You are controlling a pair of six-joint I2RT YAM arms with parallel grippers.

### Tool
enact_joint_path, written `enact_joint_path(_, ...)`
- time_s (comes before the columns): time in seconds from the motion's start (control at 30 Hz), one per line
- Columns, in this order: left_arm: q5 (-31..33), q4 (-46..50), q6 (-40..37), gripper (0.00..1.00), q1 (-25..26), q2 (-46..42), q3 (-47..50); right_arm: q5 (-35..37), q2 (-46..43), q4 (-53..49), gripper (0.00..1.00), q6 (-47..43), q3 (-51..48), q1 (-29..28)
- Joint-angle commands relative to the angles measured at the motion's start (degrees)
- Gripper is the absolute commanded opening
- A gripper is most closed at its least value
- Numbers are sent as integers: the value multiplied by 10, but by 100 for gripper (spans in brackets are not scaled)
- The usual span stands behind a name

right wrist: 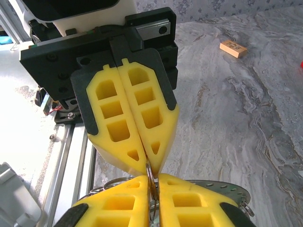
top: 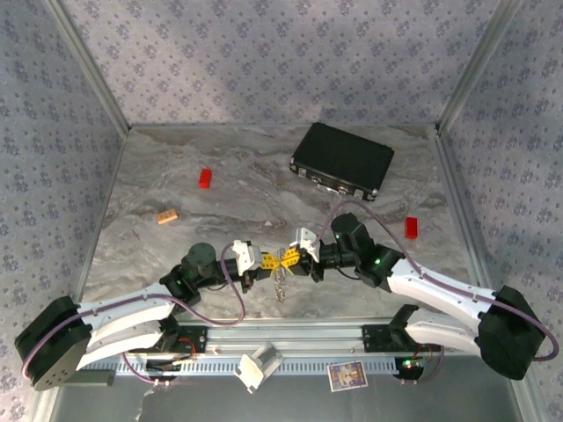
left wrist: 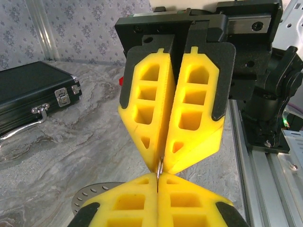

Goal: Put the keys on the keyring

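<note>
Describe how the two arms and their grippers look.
Both the left arm and the right arm have white shells over the long links, black joints and a thin purple cable looping alongside. The left gripper and the right gripper share a black body and yellow, wedge-shaped fingers pierced by rectangular pockets and backed by black plates.
</note>
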State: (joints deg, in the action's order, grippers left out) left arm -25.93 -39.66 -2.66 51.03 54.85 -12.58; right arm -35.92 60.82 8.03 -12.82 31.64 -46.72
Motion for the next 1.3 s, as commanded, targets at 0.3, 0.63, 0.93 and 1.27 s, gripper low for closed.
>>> enact_joint_path(0.3,-9,50,-10,26,2,-25,-24,2,7,-88,0,-47,50,2)
enact_joint_path(0.63,-2,233,-91,31,2,-53,-73,34,29,-267,0,-134,143,-12)
enact_joint_path(0.93,-27,241,-107,28,2,-24,-97,59,65,-331,0,-177,200,-40)
enact_joint_path(1.27,-42,238,-109,9,3,-19,-101,78,91,-356,0,-198,225,-60)
